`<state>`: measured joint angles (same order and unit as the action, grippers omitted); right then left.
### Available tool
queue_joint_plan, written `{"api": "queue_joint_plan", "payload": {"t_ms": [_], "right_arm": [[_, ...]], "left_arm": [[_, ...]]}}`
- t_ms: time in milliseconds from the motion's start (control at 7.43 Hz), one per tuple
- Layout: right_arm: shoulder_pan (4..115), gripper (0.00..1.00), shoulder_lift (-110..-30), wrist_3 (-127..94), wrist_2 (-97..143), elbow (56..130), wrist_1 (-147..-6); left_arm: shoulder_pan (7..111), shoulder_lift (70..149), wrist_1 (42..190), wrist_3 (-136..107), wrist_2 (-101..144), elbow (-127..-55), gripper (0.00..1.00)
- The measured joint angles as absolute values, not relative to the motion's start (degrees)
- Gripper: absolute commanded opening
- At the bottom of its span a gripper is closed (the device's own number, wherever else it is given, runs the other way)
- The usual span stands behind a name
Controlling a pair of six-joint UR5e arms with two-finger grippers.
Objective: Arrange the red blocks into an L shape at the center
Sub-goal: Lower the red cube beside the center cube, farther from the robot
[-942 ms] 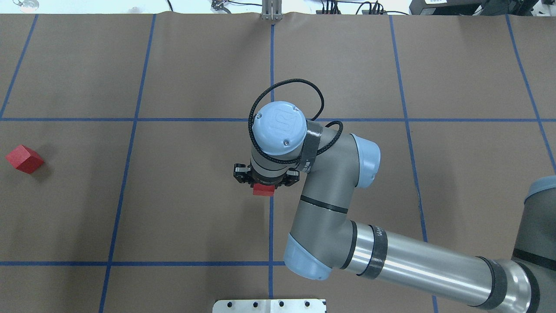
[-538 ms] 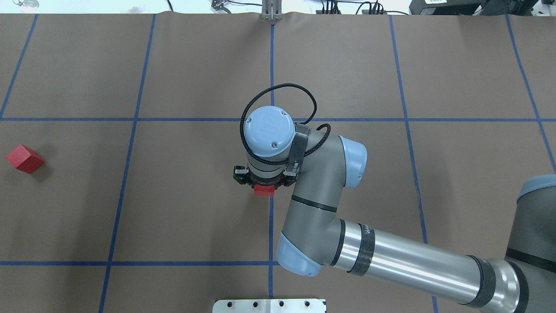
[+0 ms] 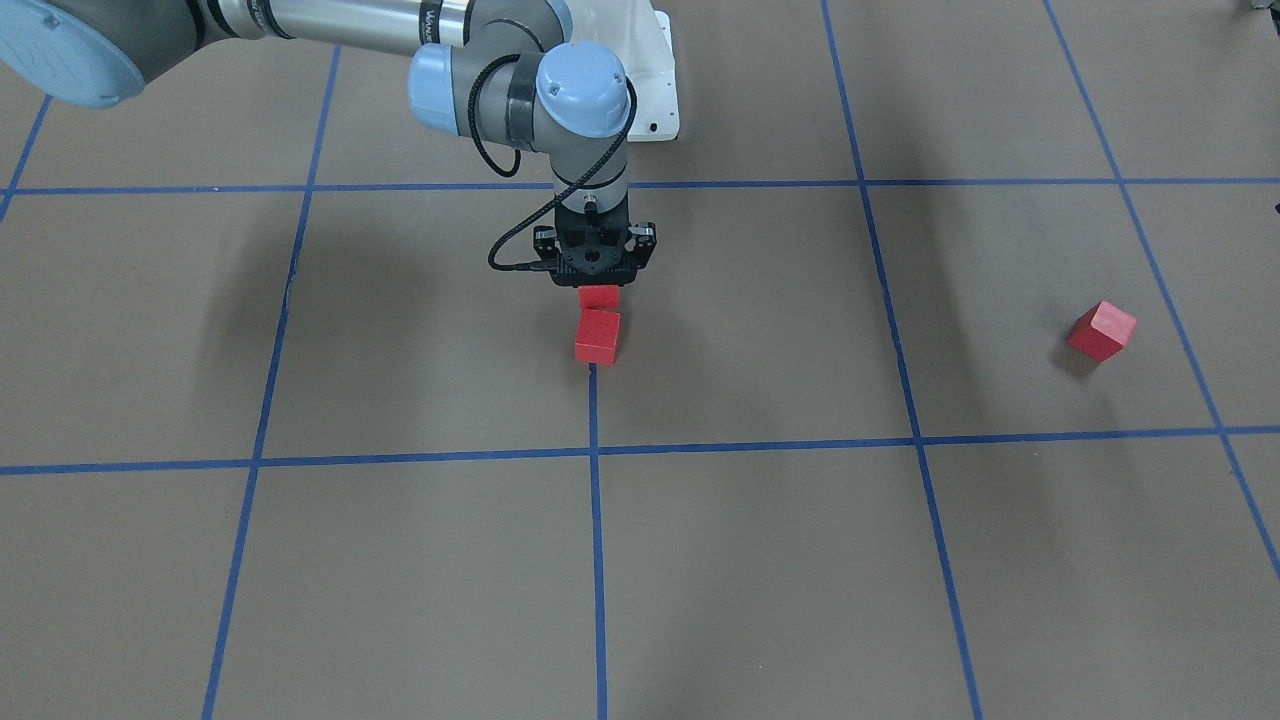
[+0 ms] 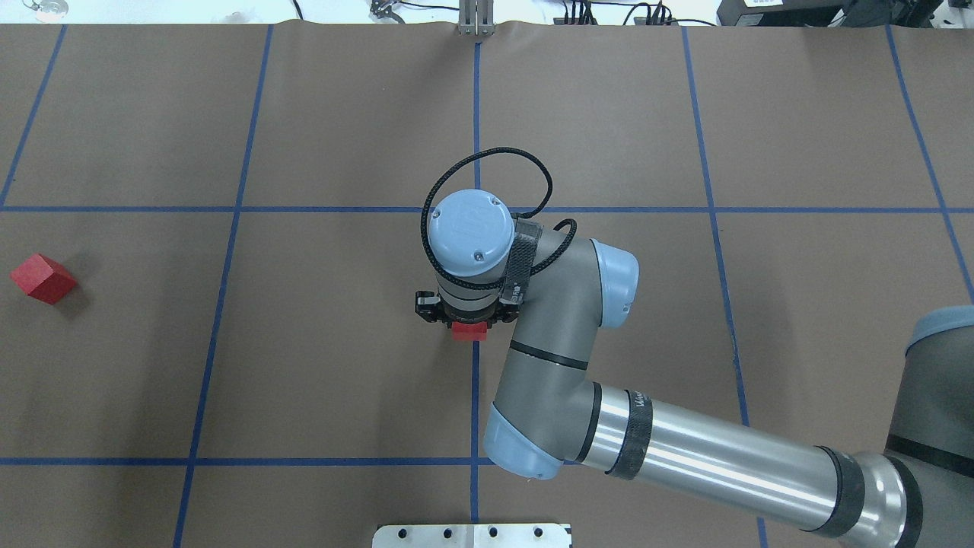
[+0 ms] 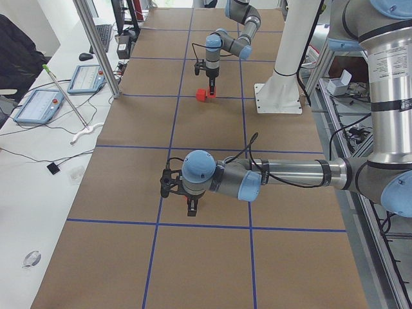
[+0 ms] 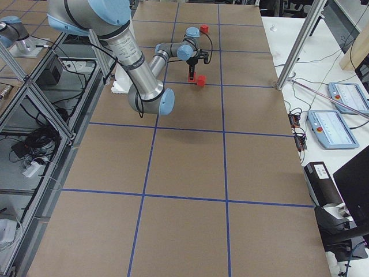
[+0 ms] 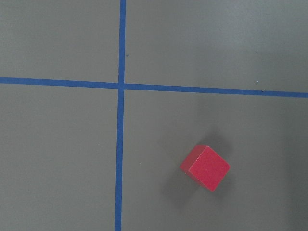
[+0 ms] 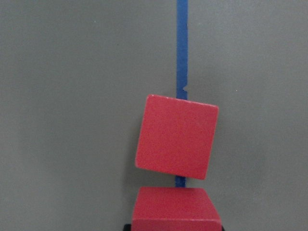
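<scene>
My right gripper [image 3: 598, 284] has its jaws drawn in narrow on one red block [image 3: 599, 297], held low over the center [image 4: 396, 358]. Whether it touches the floor I cannot tell. Straight ahead of the jaws, just beyond the held cube, a second block [image 8: 176, 137] sits on the blue tape line [image 8: 182, 48], and the two look nearly touching. That one is twisted a little off the tape, while the held cube sits square to the jaws. Being cubes, neither has a long axis — the pair's line runs along the tape.

My worry is that, easing down, the held cube's edge could catch the skewed corner and shove it further round. The third block [image 4: 43, 278] lies well apart, off to the jaws' side, in my left wrist camera's view. I cannot tell how far the left gripper [image 5: 191, 205] is open.
</scene>
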<state>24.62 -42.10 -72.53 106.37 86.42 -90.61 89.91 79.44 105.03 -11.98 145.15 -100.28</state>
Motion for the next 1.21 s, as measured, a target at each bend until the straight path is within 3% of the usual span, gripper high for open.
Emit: {"api": "queue_joint_plan", "payload": {"t_ms": [1212], "right_arm": [[25.0,0.0,-42.1,-71.0,105.1,84.2,-88.0]], "left_arm": [[89.9,79.5,105.1,-12.3,145.2,-100.3,1.0]]}}
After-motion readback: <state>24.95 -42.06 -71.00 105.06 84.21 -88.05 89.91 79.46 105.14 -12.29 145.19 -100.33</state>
